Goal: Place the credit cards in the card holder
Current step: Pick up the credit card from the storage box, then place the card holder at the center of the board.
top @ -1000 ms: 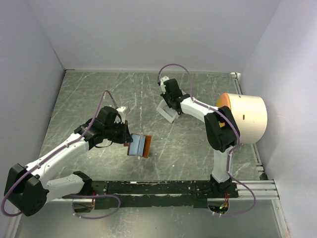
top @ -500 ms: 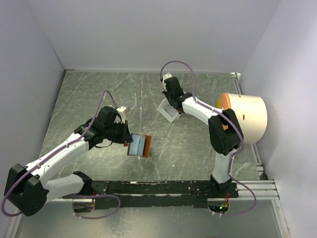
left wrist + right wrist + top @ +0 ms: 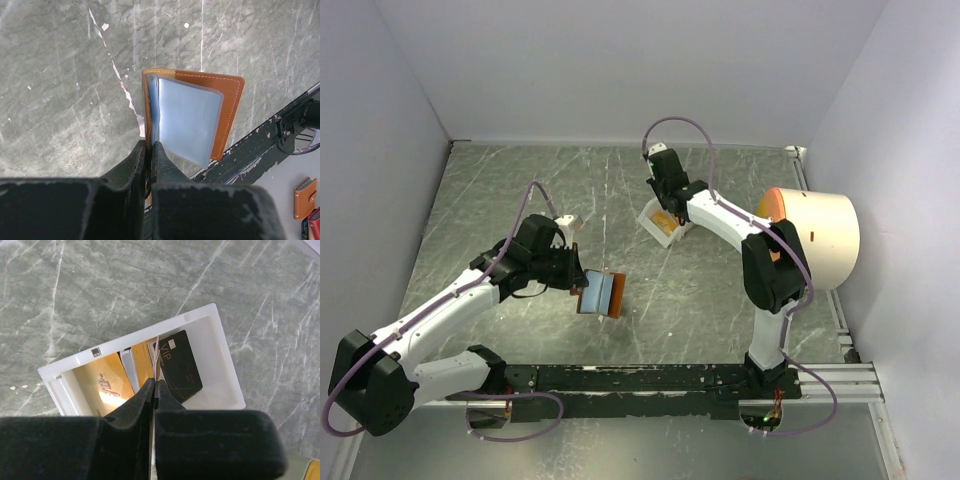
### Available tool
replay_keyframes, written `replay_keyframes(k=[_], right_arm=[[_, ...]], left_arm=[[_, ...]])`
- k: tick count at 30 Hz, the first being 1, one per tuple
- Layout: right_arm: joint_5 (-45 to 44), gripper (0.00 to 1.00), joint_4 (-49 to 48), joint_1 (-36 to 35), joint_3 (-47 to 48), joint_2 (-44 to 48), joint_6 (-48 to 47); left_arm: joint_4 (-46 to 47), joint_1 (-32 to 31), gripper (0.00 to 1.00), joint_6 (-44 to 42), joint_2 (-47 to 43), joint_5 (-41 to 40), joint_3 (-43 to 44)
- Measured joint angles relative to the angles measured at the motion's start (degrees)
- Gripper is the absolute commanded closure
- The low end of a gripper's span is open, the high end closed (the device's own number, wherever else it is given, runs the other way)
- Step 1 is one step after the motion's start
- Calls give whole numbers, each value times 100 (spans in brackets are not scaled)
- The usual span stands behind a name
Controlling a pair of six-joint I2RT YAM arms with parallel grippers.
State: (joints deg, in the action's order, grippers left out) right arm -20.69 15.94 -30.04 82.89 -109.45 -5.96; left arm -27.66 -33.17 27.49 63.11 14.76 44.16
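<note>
Wrist views give me what the overhead cannot. The right gripper (image 3: 154,383), jaws pressed together, pinches a credit card (image 3: 158,351) edge-on over the white tray (image 3: 150,331), where more credit cards (image 3: 102,382) lie. The left gripper (image 3: 149,145) clamps the open card holder (image 3: 230,100), clear pockets (image 3: 187,120) showing, well apart from that tray.

The table (image 3: 620,180) is dark grey-green stone with thin white lines all over, and plain pale walls stand close around it — the left wall (image 3: 370,150), the back wall (image 3: 620,70), the right wall (image 3: 910,120) — while a black rail (image 3: 640,378) runs along its near edge.
</note>
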Motion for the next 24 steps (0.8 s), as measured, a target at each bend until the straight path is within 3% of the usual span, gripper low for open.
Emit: replay_keyframes(k=[15,24], right_arm=[[-354,100,297,-302,103,256,232],[-463,100,267,-302,28,81,197]], left_arm=[[358,0,90,330,173,96,-216],[1309,0,91,968,466,243,-643]])
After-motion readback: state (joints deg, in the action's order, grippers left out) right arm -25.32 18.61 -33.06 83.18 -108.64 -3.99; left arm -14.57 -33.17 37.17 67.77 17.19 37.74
